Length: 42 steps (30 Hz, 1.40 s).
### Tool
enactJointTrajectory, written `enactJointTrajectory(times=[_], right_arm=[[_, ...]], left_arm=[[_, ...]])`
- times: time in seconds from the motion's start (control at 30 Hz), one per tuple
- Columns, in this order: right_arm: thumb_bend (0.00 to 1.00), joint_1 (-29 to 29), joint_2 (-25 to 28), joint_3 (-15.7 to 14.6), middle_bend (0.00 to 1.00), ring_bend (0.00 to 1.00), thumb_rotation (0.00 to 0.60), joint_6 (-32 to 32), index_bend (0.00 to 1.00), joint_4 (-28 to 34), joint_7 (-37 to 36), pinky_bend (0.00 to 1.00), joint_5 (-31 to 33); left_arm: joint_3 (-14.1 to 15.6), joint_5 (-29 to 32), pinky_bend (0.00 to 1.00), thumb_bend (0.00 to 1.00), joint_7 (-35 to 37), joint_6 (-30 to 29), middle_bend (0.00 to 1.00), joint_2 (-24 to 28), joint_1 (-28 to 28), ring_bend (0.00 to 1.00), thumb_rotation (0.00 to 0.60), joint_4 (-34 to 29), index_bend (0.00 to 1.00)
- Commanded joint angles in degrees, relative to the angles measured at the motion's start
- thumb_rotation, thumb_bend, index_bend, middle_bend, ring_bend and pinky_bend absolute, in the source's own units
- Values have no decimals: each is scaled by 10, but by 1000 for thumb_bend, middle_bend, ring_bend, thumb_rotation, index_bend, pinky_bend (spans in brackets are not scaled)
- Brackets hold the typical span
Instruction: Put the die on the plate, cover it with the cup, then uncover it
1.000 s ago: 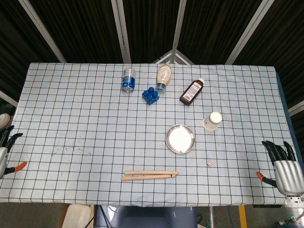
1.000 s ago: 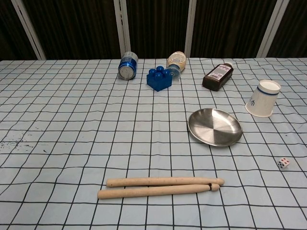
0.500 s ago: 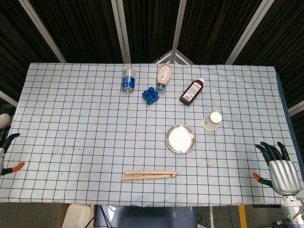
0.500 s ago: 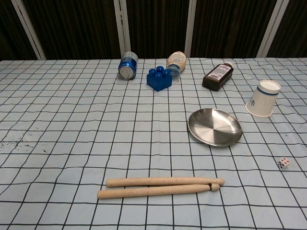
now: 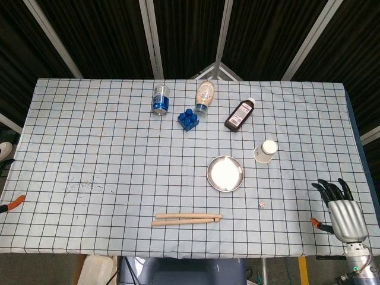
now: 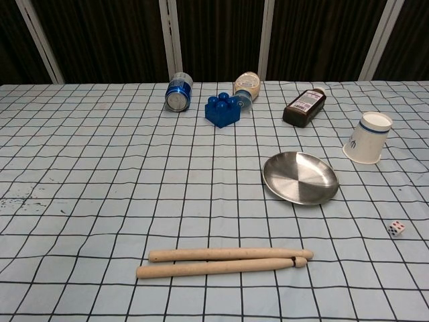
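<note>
Right hand [image 5: 343, 209] at the table's [image 5: 89, 148] right edge, fingers spread, holding nothing. Left hand barely visible; finger state cannot be told. Die [image 6: 396, 228] on the cloth just right of the steel plate [image 6: 299, 178]. Paper cup [image 6: 366, 137] inverted, beyond the plate. 2 wooden sticks [image 6: 224, 262] near front.

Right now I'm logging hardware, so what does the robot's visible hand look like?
Only the right hand shows much: black fingers, a silvery-grey metal-looking back and an orange-tipped thumb, above a grey wrist with a small green light. Of the left side, just an orange tip at the head view's left edge. The chest view shows neither.
</note>
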State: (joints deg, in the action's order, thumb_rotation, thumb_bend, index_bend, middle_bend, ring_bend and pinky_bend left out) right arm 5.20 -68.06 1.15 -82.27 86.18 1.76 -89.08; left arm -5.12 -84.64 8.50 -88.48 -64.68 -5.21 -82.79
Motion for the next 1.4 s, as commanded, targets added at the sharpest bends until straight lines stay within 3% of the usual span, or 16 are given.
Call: enactJointTrajectory(times=[0.03,0.23,0.53,0.73,1.17,1.4], right_arm=[[45,5,-6,-9,166,183,600,17,247,4,9,62,-3],[45,36,-22,-23,166,183,600,88,272,28,27,62,-3],[47,108,-51,6,166,195,600,191,356,46,68,62,24],[118,147,-74,25,166,208,600,234,413,25,80,62,47],[282,166,-101,17,166,215,600,254,454,-15,61,62,62],[322,167,-107,11,166,221,600,250,466,-31,45,62,57]], left_arm=[[-1,-6,63,217,10,-10,0,-6,4,0,600,12,173],[-4,-6,63,217,18,-19,0,-13,6,0,600,26,172],[-4,-1,63,217,10,-4,0,-17,0,0,600,33,172],[-5,1,63,216,5,-3,0,-18,-1,0,600,32,172],[-7,7,63,217,-6,3,0,-21,-2,0,600,30,172],[-6,10,63,216,-18,8,0,-22,-3,0,600,28,173]])
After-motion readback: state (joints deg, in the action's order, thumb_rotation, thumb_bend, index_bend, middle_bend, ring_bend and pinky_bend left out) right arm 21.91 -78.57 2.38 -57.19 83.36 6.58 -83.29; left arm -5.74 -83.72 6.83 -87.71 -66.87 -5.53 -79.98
